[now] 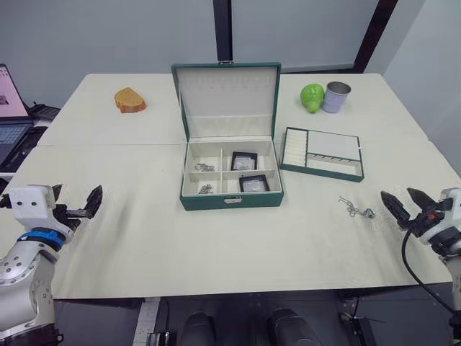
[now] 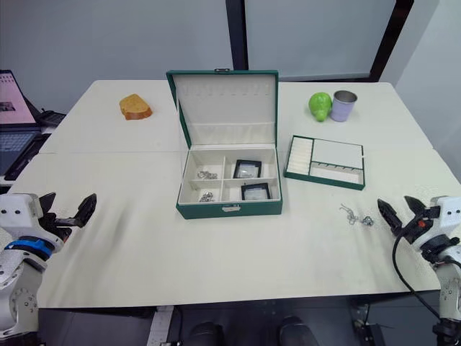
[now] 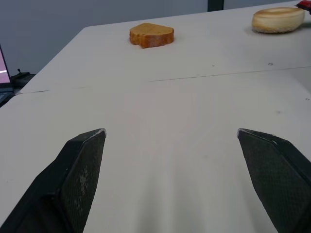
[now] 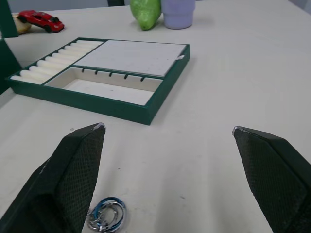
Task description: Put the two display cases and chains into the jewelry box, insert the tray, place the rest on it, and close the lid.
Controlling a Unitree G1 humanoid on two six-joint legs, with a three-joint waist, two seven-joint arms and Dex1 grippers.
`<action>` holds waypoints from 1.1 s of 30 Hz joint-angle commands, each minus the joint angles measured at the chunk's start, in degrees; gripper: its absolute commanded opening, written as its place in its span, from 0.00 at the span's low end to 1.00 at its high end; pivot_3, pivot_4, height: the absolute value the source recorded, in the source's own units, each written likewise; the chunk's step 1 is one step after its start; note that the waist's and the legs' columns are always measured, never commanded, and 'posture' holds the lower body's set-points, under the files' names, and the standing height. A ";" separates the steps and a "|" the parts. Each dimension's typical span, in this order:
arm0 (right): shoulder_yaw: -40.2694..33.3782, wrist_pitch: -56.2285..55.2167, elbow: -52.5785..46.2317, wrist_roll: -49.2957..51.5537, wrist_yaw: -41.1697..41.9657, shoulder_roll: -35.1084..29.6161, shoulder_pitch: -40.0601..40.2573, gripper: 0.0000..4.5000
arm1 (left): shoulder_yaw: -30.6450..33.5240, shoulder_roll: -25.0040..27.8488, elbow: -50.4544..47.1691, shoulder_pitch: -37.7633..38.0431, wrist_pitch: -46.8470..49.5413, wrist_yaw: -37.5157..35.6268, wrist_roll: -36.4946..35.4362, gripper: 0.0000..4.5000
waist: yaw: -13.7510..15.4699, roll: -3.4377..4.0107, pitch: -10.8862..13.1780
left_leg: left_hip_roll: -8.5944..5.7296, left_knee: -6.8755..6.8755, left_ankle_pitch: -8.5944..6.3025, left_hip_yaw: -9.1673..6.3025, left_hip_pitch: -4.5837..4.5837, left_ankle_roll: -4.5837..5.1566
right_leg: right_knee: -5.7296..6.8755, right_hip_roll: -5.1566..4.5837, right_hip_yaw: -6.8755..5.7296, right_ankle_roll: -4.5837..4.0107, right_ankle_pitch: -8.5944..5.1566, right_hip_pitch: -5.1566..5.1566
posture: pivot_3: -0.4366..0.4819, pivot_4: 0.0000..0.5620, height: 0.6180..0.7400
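Both grippers wide apart and empty: left gripper [image 1: 79, 203] over bare table [image 1: 216, 245], right gripper [image 1: 403, 202] just beside loose chain [image 1: 356, 210]; jewelry box [image 1: 230, 200] centered between them.

Bare table [image 1: 238, 245] before the open jewelry box [image 1: 230, 200]; tray [image 1: 322, 153] just right, lid [image 1: 227, 97] upright behind.

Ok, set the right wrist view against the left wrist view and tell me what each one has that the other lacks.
Right wrist view: the tray, a green pear, a lilac cup and small rings beside the open right gripper. Left wrist view: a bread slice beyond the open left gripper. Both share the cream table, a red toy car and a pale bun.
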 commanded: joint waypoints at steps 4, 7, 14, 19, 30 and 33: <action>-0.34 -4.69 1.05 -0.08 -3.44 0.99 0.14 0.99 | 0.08 -0.65 1.19 -1.21 -3.07 2.29 1.46 1.00 | 0.34 0.00 0.00 | 0.00 0.01 0.00 0.02 0.02 0.00 | 0.04 0.00 0.02 0.00 0.00 -0.01 | 0.48 0.27 1.00; 0.19 -4.97 0.96 0.24 -3.98 1.08 -0.07 0.99 | -0.41 -0.88 1.13 -1.20 -3.32 2.36 1.42 1.00 | 0.44 0.00 -0.01 | 0.00 0.01 0.00 0.02 0.02 0.00 | 0.07 0.00 0.01 0.00 0.00 -0.01 | 0.48 0.27 1.00; 0.37 -4.62 1.54 1.61 -3.98 0.23 -1.14 0.99 | -1.20 -1.31 -0.16 -1.44 -2.80 2.44 0.90 1.00 | 0.49 0.00 -0.01 | 0.00 0.01 0.00 0.04 0.03 0.00 | 0.10 0.00 0.01 0.00 0.00 -0.01 | 0.48 0.27 1.00; 0.93 -0.79 0.34 4.69 -1.59 -1.79 -3.43 0.99 | -3.52 -1.09 -4.79 -2.48 -1.02 -0.22 -1.68 1.00 | 0.52 0.00 -0.01 | 0.00 0.03 0.00 0.05 0.03 -0.01 | 0.15 0.00 0.02 0.00 0.00 -0.02 | 0.48 0.27 1.00; 17.57 7.24 8.61 3.04 21.19 -16.70 -21.18 0.99 | -21.40 2.59 -17.21 -16.78 13.08 -13.47 -9.89 1.00 | 0.64 0.01 -0.01 | -0.01 0.14 0.01 0.03 0.05 0.00 | 0.18 0.01 0.01 0.00 0.00 0.03 | 0.48 0.27 1.00; 24.22 5.13 15.08 -1.17 28.08 -18.18 -28.74 0.99 | -28.09 1.63 -17.69 -22.03 13.88 -17.90 -9.30 1.00 | 0.45 0.01 -0.01 | -0.02 0.16 0.01 0.02 0.05 0.00 | 0.18 0.02 0.01 0.01 0.00 0.04 | 0.48 0.27 1.00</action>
